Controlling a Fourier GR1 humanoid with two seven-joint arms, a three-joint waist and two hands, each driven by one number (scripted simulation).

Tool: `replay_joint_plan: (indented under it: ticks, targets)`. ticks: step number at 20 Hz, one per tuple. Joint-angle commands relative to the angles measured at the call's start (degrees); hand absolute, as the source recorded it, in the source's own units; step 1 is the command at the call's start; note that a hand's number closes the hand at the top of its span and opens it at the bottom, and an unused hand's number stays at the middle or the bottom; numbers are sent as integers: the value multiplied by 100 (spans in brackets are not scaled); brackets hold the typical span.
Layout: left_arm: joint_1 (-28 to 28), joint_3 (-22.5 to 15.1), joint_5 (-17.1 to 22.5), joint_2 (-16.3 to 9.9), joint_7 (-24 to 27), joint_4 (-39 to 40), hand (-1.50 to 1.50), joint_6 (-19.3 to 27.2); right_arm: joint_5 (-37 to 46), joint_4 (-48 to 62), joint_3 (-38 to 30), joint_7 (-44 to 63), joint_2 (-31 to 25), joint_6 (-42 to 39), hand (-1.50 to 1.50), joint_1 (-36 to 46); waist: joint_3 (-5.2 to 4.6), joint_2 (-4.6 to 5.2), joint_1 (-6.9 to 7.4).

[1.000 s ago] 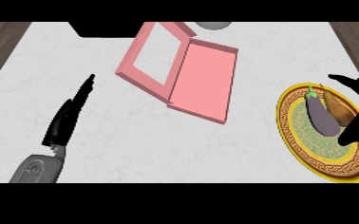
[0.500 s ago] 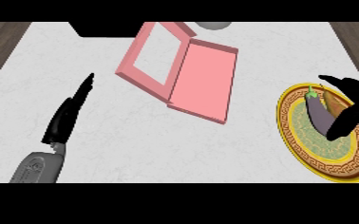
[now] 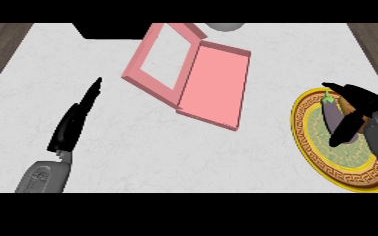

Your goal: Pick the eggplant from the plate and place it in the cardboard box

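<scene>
Right hand [image 3: 353,111] fingers now open over eggplant [image 3: 336,119] on plate [image 3: 304,141], left hand [image 3: 74,122] unmoved, fingers straight

Single head view, steeply downward onto the counter [image 3: 148,145], forearms at lower edge.

White marbled counter [image 3: 148,145] fills most of view. Black block [image 3: 111,30] at 11 o'clock, cut off by the top edge. Grey rounded thing [image 3: 224,26] at 12 o'clock, only its lower part showing, can't tell what it is. Dark wood-toned strips at the far corners: one at 10 o'clock [image 3: 11,37], one at 2 o'clock [image 3: 367,32].
</scene>
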State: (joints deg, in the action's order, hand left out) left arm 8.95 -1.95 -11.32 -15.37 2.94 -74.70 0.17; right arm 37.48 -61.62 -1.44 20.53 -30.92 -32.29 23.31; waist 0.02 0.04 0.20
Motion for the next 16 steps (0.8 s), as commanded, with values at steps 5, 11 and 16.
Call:
replay_joint_plan:
  ticks: [5, 11, 16]
  targets:
    - [21, 331, -23, -45, 56, 32, 0, -266, 294, -394, 68, 167, 507, 117, -150, -413, -3, -8, -21]
    - [199, 230, -267, 181, 5, 143, 0, -54, 1009, 404, 351, -1114, 124, 943, 150, -153, 0, 9, 1]
    - [150, 241, -366, 221, 29, 122, 0, -33, 1406, 719, 291, -1526, 197, 1933, 150, -193, -1, 6, -2]
